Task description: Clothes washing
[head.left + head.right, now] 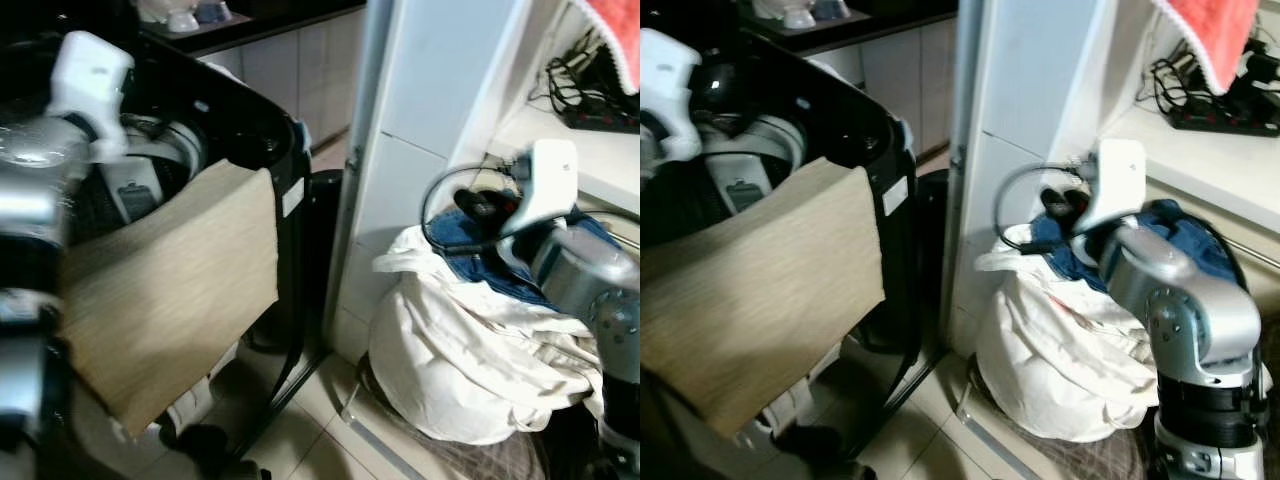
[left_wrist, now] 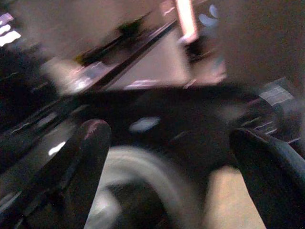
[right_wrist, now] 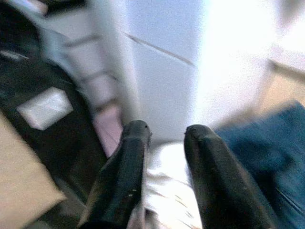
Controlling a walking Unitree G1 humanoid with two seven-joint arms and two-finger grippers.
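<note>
The washing machine stands open-topped at ten o'clock, but a beige cloth drapes over its front rim and down its face, covering that edge. At twelve o'clock a white pillar walls the machine off from the heaped laundry bag at three o'clock, leaving only a narrow strip of floor between them. The right gripper, fingers slightly parted, hangs over the bag near a blue garment, with a cabled shelf close above.
</note>
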